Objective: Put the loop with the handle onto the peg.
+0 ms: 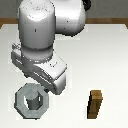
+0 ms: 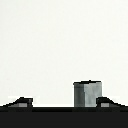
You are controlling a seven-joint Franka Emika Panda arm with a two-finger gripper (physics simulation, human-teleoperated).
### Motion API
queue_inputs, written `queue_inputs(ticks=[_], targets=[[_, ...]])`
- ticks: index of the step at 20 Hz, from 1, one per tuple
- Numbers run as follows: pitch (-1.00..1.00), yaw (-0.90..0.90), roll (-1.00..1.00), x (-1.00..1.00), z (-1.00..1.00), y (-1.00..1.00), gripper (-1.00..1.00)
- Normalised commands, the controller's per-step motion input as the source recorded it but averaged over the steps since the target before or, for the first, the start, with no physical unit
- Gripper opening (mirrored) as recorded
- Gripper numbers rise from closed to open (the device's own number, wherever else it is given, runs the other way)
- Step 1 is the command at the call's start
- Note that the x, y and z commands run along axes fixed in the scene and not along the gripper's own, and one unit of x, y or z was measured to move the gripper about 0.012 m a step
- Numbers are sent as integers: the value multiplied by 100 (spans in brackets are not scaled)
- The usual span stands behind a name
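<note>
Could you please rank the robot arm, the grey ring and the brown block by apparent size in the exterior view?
1. Robot arm, by far the largest.
2. Grey ring.
3. Brown block, nearly as tall as the ring but much narrower.

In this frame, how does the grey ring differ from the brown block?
The grey ring is a flat loop with a hole; the brown block is solid and narrow. The ring lies flat, the block stands upright. The ring is at the exterior view's left, the block at its right. Both rest on the white table.
</note>
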Motion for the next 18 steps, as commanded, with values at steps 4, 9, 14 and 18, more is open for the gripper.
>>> queue_inputs(ticks=[4,9,14,18], targets=[[0,0,0,0,-100,0,100],[0,0,0,0,-100,0,100],[0,0,0,0,-60,0,100],[0,0,0,0,0,0,100]])
